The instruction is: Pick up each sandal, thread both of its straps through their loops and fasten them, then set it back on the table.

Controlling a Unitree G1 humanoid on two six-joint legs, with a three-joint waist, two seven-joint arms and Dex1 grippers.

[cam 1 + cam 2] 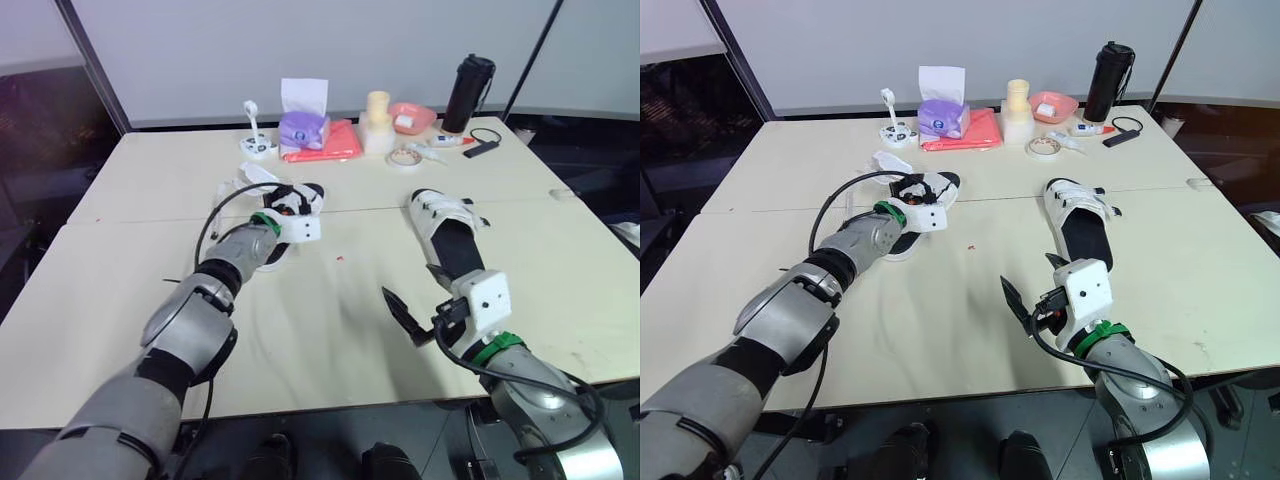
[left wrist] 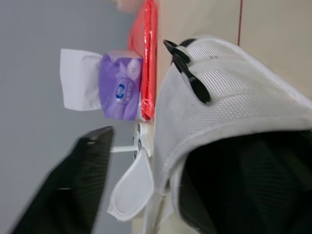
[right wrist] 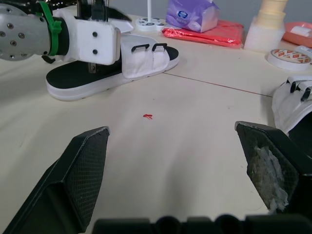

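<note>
Sandals, white mesh uppers over black footbeds, lie well apart on the cream table [image 1: 120, 300]. Nearest, the right gripper [image 1: 408, 282] hovers low over the tabletop, fingers spread wide and holding nothing. The right sandal [image 1: 445, 225] lies just beyond it. The left gripper [image 1: 288, 207], its arm stretched forward, is at the left sandal [image 3: 144, 61], where one strap [image 2: 131, 187] end hangs loose near the black loops [image 2: 187, 73]. It does not yet grip the sandal. At the far edge, a pink bowl [image 1: 428, 113] holds something small and white.
</note>
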